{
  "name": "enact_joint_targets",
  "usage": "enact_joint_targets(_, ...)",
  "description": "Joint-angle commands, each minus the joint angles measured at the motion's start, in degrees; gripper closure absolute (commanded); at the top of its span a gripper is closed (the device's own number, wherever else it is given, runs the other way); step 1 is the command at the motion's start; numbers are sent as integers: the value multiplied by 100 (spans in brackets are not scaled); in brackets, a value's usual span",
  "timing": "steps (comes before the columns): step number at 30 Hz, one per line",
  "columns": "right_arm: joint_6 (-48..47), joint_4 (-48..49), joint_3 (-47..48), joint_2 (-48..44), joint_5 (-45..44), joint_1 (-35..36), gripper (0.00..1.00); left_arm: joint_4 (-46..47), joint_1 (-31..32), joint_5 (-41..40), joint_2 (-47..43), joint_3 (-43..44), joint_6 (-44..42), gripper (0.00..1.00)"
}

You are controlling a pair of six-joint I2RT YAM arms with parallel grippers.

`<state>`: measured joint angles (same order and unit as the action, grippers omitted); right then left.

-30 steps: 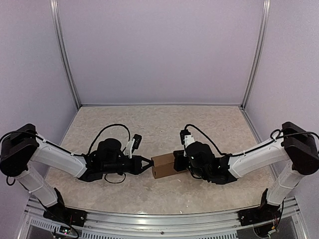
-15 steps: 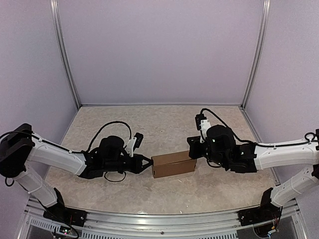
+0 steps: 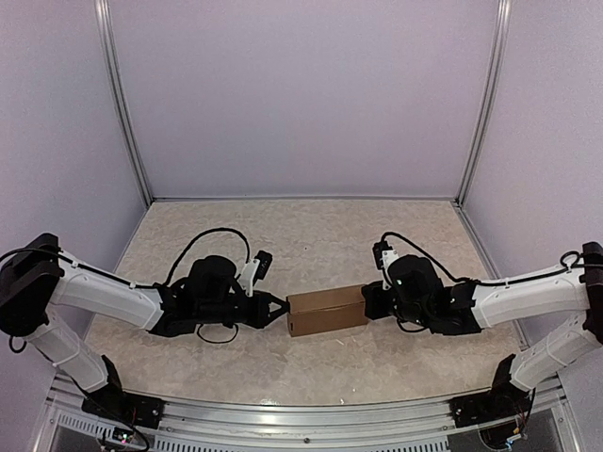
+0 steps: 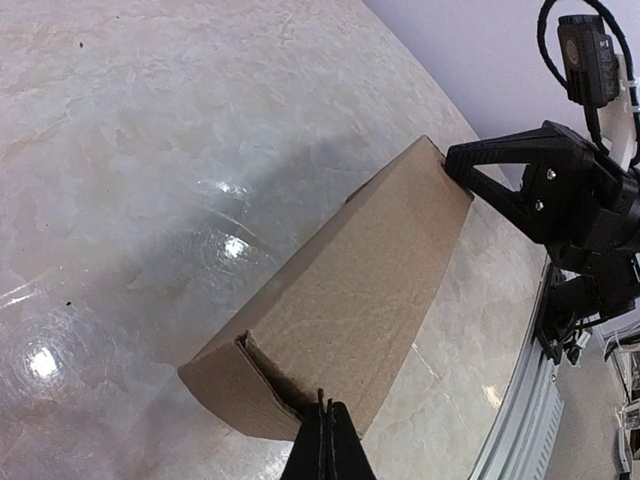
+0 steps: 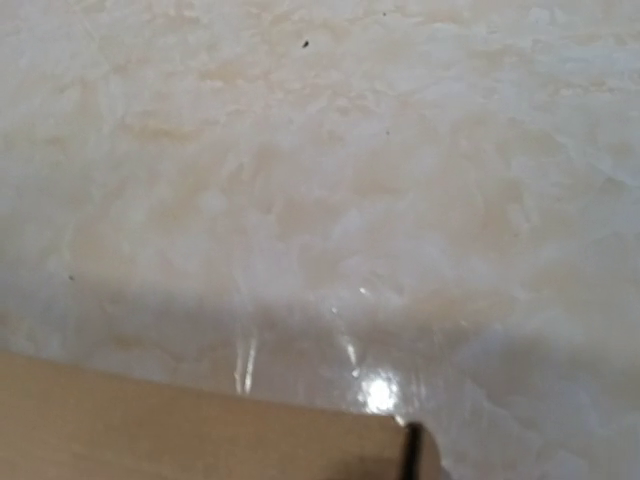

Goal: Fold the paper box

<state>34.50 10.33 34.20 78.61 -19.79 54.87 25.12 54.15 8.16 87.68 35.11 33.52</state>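
Observation:
The paper box [image 3: 325,311] is a small oblong brown cardboard box lying on the table between the arms. It also shows in the left wrist view [image 4: 350,280] and along the bottom edge of the right wrist view [image 5: 200,430]. My left gripper [image 3: 283,314] is shut, and its tip [image 4: 325,435] rests against the flap seam at the box's left end. My right gripper [image 3: 367,301] is at the box's right end. In the left wrist view its black pointed fingers [image 4: 480,165] touch the far top corner. Its own view shows only a dark fingertip, so its jaws are unclear.
The beige marbled table [image 3: 311,235] is enclosed by pale walls with metal posts [image 3: 127,113]. An aluminium rail [image 3: 301,414] runs along the near edge. The right arm's cable and camera [image 4: 590,55] rise behind the box.
My right gripper left the top of the box, lifted and swung right, then came down at the box's right end. The left gripper and the box have stayed in place.

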Motion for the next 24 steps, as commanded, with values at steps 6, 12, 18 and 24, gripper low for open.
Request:
enact_joint_targets(6, 390, -217, -416, -36, 226, -55, 100, -253, 52, -83, -71, 37, -67, 100)
enact_joint_targets(12, -156, -439, 102, -270, 160, -53, 100, -660, 43, -227, -210, 228, -239, 95)
enact_joint_targets(18, -671, -791, 411, -697, 304, -54, 100, -1642, 17, -681, -677, 639, -560, 67)
enact_joint_targets(24, -722, -577, -25, -1260, 993, 12, 100, -2389, -74, -1216, -959, 1319, -738, 59)
